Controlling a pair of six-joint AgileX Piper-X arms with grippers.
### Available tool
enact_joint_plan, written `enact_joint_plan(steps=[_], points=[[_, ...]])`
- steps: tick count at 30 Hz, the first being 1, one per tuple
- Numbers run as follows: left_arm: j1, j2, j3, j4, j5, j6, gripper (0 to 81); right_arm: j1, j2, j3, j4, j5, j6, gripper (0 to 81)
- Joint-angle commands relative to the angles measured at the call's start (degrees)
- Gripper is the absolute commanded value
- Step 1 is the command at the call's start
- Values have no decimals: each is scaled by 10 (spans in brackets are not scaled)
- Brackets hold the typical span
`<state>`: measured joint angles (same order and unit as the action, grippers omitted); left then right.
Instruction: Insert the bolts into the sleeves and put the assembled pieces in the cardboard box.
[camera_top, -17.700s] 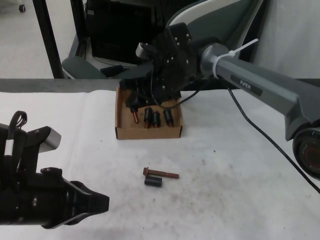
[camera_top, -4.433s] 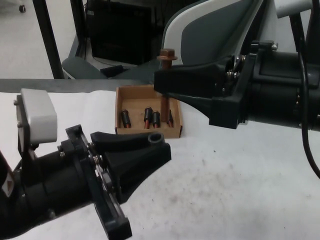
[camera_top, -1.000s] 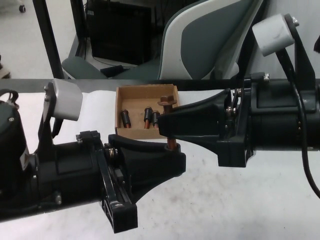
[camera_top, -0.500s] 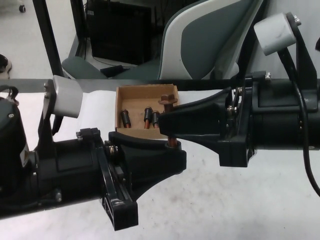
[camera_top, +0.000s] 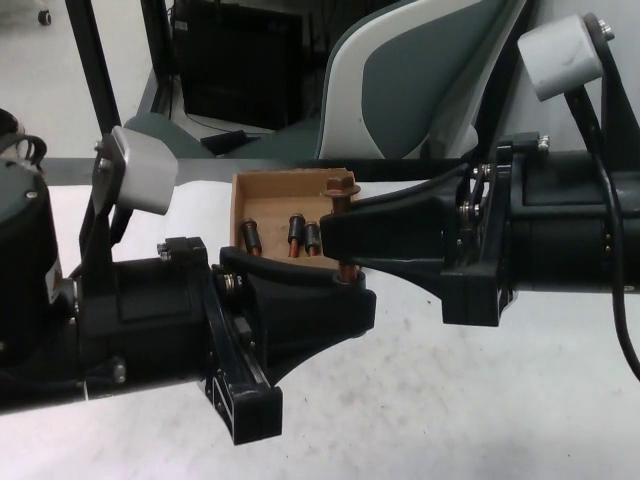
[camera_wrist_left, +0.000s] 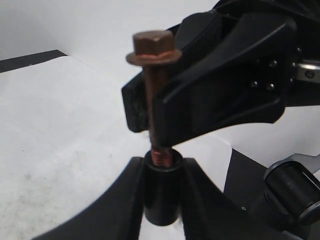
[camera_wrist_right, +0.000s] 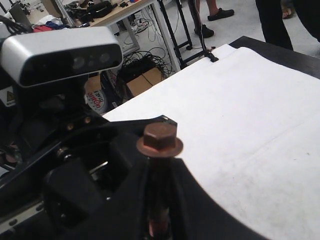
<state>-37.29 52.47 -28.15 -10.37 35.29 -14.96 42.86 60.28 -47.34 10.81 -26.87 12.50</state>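
The right gripper (camera_top: 338, 240) pinches the upright bolt (camera_top: 341, 186) over the left gripper (camera_top: 345, 296), in front of the cardboard box (camera_top: 243, 190). In the left wrist view the left gripper clamps the sleeve (camera_wrist_left: 161, 192), with the bolt's tip at its mouth. In the right wrist view the bolt's head stands above the right gripper.

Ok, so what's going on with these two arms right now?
The left gripper holds a black sleeve upright above the bench. The right gripper holds a copper bolt upright over it, and the threaded tip is just inside the sleeve's top opening. Most of the shank is not yet in. Behind them, the cardboard box already holds several assembled pieces.
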Motion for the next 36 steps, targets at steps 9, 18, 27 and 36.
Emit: enact_joint_plan(steps=[9,18,27,36], points=[[1,-4,-24,-39,-1,26,8,1,2,0,22,-14,3,2],[1,-4,-24,-39,-14,61,8,1,-11,0,22,-30,15,385],[1,-4,-26,-61,-17,64,8,-8,-87,0,125,18,-17,392],[1,-4,-35,-35,-130,58,8,-12,-183,0,269,73,-39,300]])
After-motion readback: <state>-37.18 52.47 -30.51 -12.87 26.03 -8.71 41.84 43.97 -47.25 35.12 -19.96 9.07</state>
